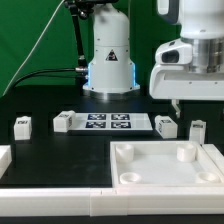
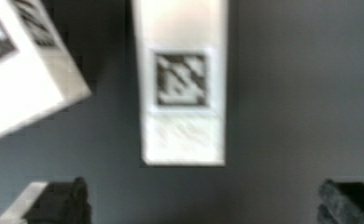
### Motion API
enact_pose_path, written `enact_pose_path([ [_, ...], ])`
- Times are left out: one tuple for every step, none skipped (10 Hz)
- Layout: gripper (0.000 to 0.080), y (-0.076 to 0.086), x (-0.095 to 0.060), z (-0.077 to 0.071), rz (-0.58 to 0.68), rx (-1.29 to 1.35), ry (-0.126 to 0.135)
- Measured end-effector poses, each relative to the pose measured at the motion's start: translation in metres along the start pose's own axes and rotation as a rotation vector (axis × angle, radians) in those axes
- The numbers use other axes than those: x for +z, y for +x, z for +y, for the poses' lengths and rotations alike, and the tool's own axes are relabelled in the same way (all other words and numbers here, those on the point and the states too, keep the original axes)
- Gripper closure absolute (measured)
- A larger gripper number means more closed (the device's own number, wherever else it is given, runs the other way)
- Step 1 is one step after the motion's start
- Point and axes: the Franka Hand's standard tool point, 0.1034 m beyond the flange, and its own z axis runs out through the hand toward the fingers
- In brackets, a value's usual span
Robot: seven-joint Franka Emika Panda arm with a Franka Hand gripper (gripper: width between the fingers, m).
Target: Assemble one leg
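Several legs lie on the black table: one (image 1: 166, 126) and another (image 1: 198, 130) at the exterior view's right, two more (image 1: 63, 122) (image 1: 22, 125) at its left. My gripper (image 1: 178, 108) hangs just above the right pair, touching neither. In the wrist view a leg (image 2: 182, 85) with its tag facing up lies ahead of my open gripper (image 2: 200, 205), and a second leg (image 2: 28, 65) lies tilted beside it. The dark fingertips (image 2: 54, 200) stand wide apart with nothing between them. The white panel (image 1: 150, 178) with round corner sockets lies in front.
The marker board (image 1: 108, 122) lies between the two pairs of legs. The robot base (image 1: 110, 60) stands behind it. A white rail (image 1: 50, 205) runs along the front edge, with a white block (image 1: 4, 158) at the exterior view's left.
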Motion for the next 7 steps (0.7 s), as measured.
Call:
enact_pose_path([
  [0.0150,0.0035,0.0007,0.0006,-0.080,0.014,0.001],
  [0.0150,0.0046,0.0031,0.0009,-0.132,0.015,-0.007],
  [0.0150,-0.0011,0.0048,0.0034,-0.240,0.006,-0.025],
  [0.0150,-0.0001,0.0055,0.0026,-0.330,0.010,-0.030],
  [0.0150,0.0022,0.0061,0.0016,-0.389,0.012,-0.036],
  [0.0150,-0.0017,0.0057,0.0029,-0.493,0.009,-0.051],
  [0.0150,0.0025,0.0076,0.0003,-0.544,0.004,-0.054],
])
